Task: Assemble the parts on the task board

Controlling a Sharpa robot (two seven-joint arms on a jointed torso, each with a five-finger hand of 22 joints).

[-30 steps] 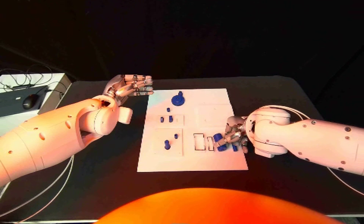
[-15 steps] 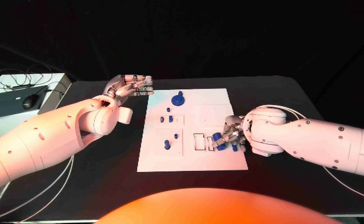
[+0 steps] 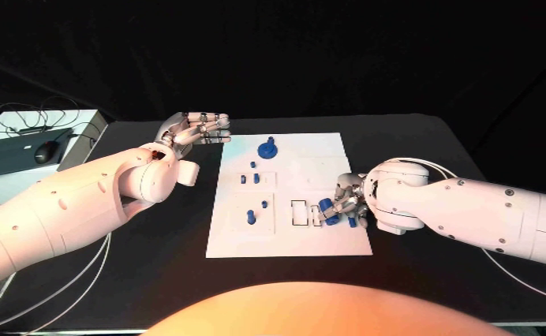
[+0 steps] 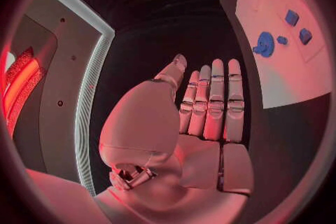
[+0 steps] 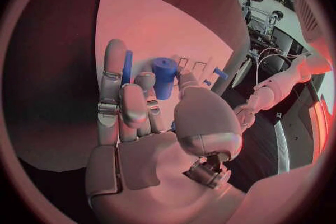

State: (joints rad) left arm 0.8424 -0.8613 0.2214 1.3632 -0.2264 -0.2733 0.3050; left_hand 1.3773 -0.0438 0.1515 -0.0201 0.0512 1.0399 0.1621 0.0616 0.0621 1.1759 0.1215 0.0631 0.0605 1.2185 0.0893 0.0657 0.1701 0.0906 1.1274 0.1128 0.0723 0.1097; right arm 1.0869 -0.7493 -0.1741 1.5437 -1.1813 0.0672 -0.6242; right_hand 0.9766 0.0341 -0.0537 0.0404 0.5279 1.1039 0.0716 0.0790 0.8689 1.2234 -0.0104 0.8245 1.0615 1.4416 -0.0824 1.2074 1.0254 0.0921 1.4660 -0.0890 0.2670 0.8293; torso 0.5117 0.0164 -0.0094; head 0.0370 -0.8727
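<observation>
The white task board (image 3: 290, 237) lies in the middle of the black table. A round blue part (image 3: 268, 147) stands near its far edge, and the left wrist view shows that part (image 4: 265, 43) too. Several small blue parts (image 3: 257, 178) stand in the board's left half. My right hand (image 3: 348, 203) is over the slots at the board's right side. It pinches a blue cylinder (image 5: 164, 75) between thumb and fingers, and a thin blue rod (image 5: 126, 67) shows beside one finger. My left hand (image 3: 196, 128) hovers off the board's far left corner with fingers straight, holding nothing.
A side table at the far left carries a computer mouse (image 3: 43, 153) and cables. White rectangular slots (image 3: 299, 213) lie just left of my right hand. Bare black table surrounds the board.
My right hand has stayed almost still over the slots with the blue cylinder. The left arm has stayed put.
</observation>
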